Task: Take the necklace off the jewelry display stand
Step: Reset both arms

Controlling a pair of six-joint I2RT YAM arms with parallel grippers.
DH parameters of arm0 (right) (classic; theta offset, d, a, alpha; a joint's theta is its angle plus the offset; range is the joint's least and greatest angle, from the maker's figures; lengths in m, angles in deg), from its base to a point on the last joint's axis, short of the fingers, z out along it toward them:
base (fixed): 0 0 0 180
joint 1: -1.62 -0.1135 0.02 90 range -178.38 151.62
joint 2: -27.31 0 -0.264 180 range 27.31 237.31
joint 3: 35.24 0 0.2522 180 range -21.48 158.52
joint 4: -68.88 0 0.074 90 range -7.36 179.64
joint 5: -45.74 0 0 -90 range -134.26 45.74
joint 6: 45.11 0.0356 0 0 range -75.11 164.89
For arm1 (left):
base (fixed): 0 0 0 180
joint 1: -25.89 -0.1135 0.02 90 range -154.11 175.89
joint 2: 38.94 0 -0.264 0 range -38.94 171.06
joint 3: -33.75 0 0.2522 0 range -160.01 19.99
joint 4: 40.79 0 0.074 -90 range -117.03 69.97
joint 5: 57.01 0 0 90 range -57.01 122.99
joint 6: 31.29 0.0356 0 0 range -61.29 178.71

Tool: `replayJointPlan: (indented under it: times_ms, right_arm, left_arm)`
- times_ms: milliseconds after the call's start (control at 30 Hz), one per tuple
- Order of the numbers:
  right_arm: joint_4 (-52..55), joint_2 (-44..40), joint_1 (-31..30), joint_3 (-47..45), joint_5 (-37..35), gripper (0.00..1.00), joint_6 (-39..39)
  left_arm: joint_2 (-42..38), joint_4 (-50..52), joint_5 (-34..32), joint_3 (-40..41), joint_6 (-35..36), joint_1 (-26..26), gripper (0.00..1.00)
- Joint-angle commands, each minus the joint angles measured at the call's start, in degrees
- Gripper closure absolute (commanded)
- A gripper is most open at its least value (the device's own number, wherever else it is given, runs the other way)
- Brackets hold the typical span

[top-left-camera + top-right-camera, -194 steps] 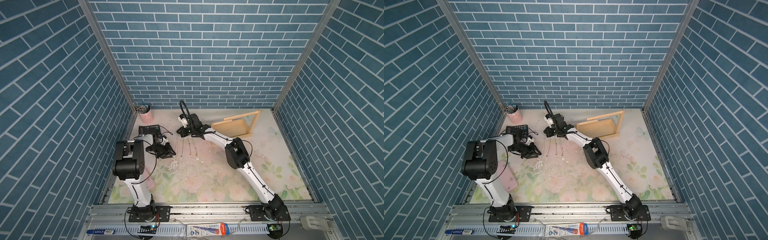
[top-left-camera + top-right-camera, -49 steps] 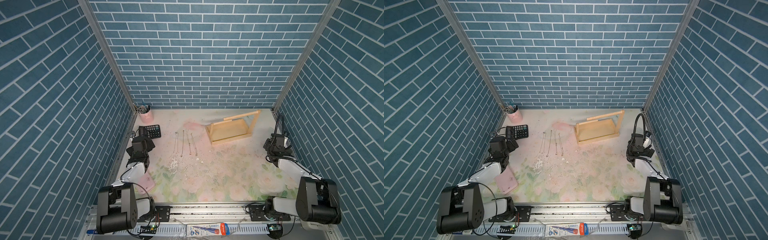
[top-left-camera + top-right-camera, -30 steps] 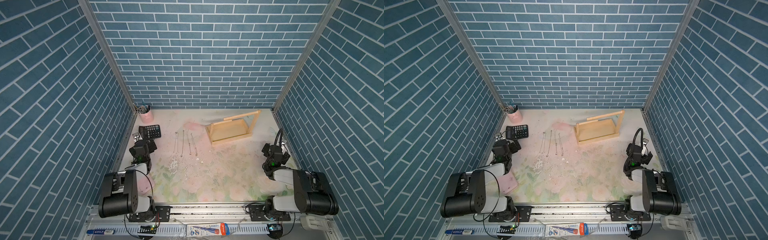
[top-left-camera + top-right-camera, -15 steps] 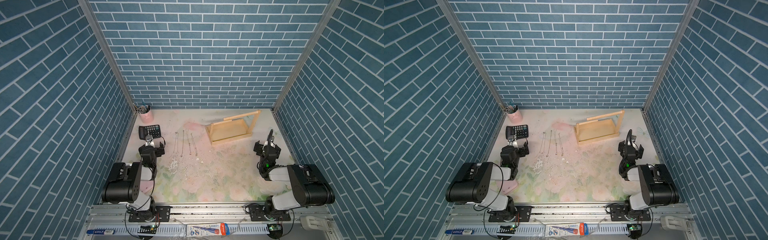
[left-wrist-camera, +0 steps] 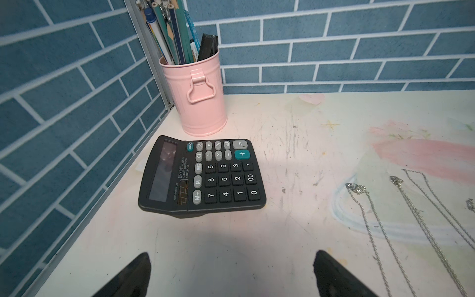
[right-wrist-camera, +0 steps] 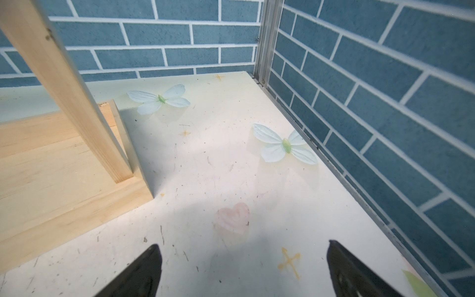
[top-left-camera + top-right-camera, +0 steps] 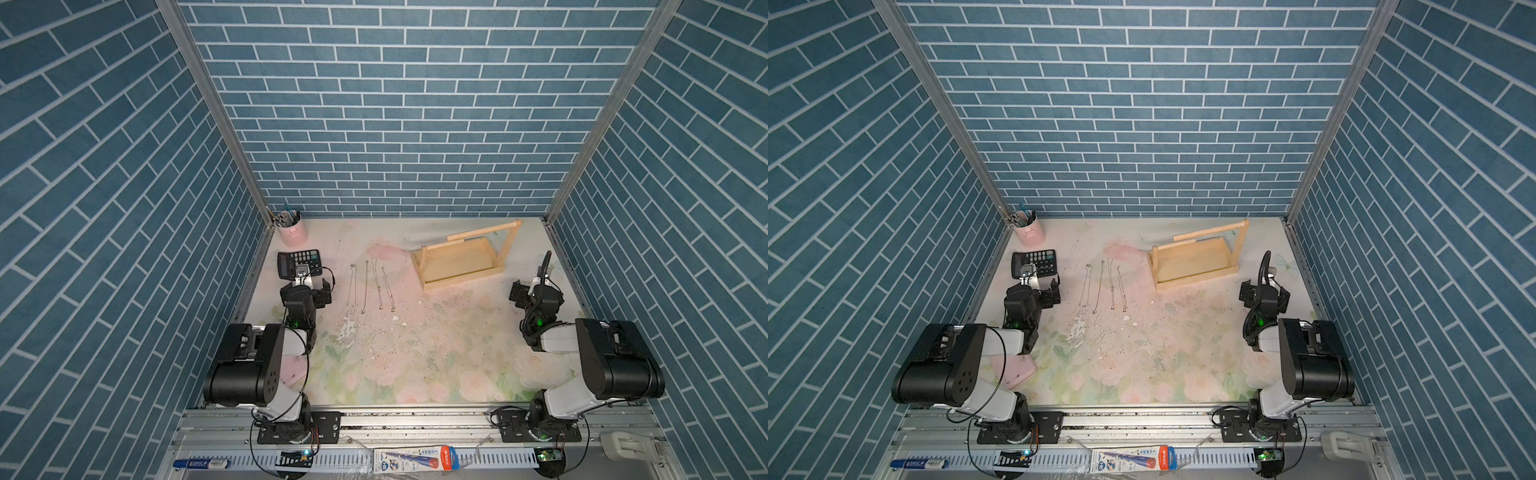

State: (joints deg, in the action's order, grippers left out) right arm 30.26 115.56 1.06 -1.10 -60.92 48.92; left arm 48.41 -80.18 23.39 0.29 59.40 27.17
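Jaws of left gripper (image 5: 231,258) and right gripper (image 6: 243,245) spread wide, nothing held. Both arms have folded back toward the near rail since the right one worked over the chains. Necklaces (image 7: 371,286) lie in a row on the table (image 7: 436,357), between calculator (image 7: 299,264) and jewelry display stand (image 7: 457,262), whose bar is bare; task looks done.

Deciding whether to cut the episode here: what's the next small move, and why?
Probably just park both arms: the bar of the jewelry display stand looks bare, four necklaces lie flat on the table, and the left gripper and right gripper are open, empty.
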Motion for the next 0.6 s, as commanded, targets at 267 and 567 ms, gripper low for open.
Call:
replayJointPlan:
  times_ms: [267,567]
  right_arm:
    - [0.3,-0.1,0.3,0.8,0.9,0.01,0.5]
    - [-0.2,-0.1,0.2,0.7,0.6,0.01,0.4]
  left_arm:
    - [-0.2,1.0,-0.8,-0.8,0.5,0.3,0.01]
    - [-0.1,0.9,-0.9,-0.8,0.5,0.3,0.01]
